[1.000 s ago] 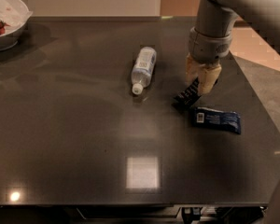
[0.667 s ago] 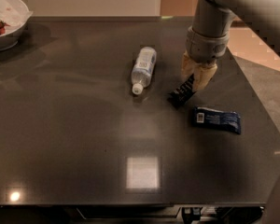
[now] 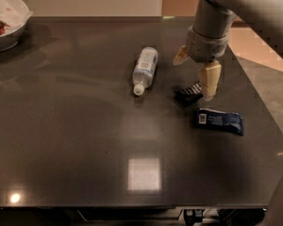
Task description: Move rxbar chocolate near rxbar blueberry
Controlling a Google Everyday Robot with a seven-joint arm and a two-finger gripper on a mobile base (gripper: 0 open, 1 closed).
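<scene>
The rxbar chocolate, a black wrapper with white text, lies on the dark table right of centre. The rxbar blueberry, a dark blue wrapper with a white patch at its left end, lies just to its lower right, a small gap apart. My gripper hangs over the black bar with its fingers spread wide. One finger reaches down beside the bar's right end. The other finger is lifted out to the left. The gripper holds nothing.
A clear plastic water bottle lies on its side left of the gripper. A white bowl with red food sits at the far left corner. The table's right edge runs close past the blue bar.
The fingers were closed together at the black bar before; now they are spread apart and the bar lies free on the table, close to the blue bar.
</scene>
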